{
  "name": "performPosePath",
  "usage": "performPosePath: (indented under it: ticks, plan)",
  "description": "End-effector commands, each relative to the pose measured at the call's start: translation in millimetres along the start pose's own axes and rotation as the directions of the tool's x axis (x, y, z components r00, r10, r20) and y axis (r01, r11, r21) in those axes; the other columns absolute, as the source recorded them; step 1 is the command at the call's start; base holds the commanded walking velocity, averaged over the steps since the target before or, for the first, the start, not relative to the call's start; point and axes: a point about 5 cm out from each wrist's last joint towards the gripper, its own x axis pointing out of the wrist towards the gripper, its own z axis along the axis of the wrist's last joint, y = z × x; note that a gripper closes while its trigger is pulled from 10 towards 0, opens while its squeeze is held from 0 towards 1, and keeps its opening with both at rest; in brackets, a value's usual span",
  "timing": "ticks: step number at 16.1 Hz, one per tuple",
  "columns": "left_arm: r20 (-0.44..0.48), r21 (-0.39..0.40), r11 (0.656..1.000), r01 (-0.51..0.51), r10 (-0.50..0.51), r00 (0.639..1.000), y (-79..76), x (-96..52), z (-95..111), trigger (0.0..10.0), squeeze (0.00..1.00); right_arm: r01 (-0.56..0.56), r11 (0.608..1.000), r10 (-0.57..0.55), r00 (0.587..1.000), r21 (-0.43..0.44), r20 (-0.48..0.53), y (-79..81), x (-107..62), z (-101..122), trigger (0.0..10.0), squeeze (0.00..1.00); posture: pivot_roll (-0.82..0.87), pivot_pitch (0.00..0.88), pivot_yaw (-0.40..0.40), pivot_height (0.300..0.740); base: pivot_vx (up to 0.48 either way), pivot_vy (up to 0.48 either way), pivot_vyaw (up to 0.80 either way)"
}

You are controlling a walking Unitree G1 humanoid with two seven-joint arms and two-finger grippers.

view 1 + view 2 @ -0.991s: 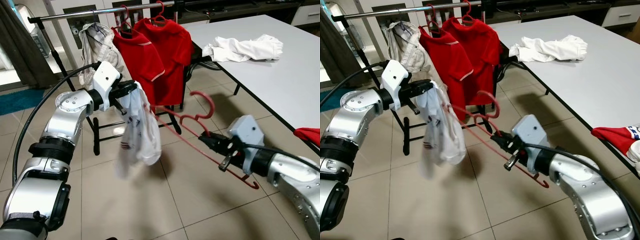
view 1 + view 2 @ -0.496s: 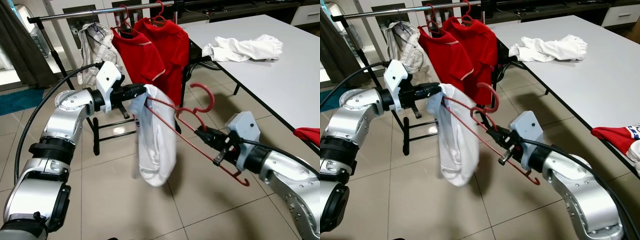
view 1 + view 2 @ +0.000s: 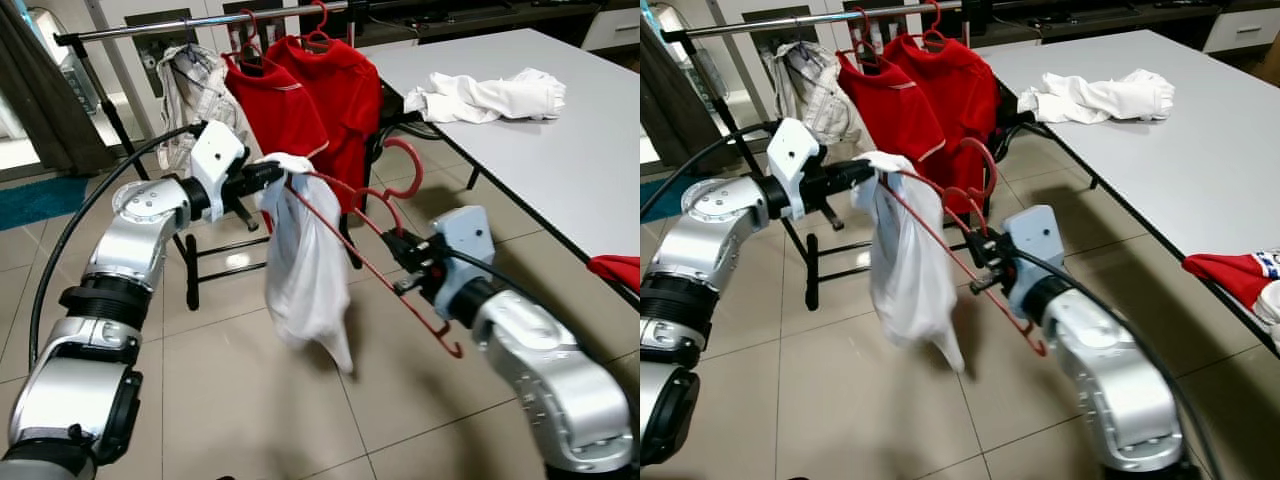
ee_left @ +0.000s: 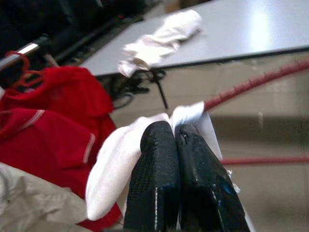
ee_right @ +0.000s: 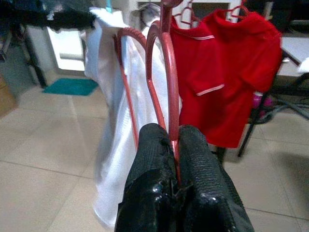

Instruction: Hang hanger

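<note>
— So, where was the red hanger (image 3: 372, 250) seen, and how was it held?

— It was held in mid-air above the tiled floor (image 3: 250, 400), in front of the clothes rack (image 3: 200, 22). Its neck, just below the hook, was pinched between the closed black fingers (image 5: 154, 193) of the right gripper (image 3: 398, 252). One arm of the hanger was run into the white garment (image 3: 305, 270), and the other end slanted down past the right forearm.

— And what was done by the left gripper (image 3: 275, 172)?

— It was clamped shut on the top of the white garment, at the spot where the hanger's end met the cloth. In the left wrist view the white fabric (image 4: 145, 145) was seen bunched around the two pressed fingertips (image 4: 161, 159), with a red hanger bar emerging just beside them. The rest of the garment was left hanging loose beneath.

— What else was noted nearby?

— Two red shirts (image 3: 310, 100) and a pale checked garment (image 3: 195, 95) were hung on the rack's rail behind the grippers. A grey table (image 3: 560, 150) was placed on the robot's right, with crumpled white cloth (image 3: 485, 97) laid on it and some red cloth (image 3: 615, 270) at its near edge.
</note>
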Motion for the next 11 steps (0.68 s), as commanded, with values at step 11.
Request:
performPosePath:
  ticks: [11]
  plan:
    - [0.045,-0.056,0.942,-0.332,0.334,0.941,-9.9,12.1,5.2,0.0,0.0,0.084,0.97,-0.091,0.996,-0.23,-0.018,8.8,13.0,-12.4,10.0,0.0,-0.14,0.0,0.088,0.74,0.0,0.0,0.0]
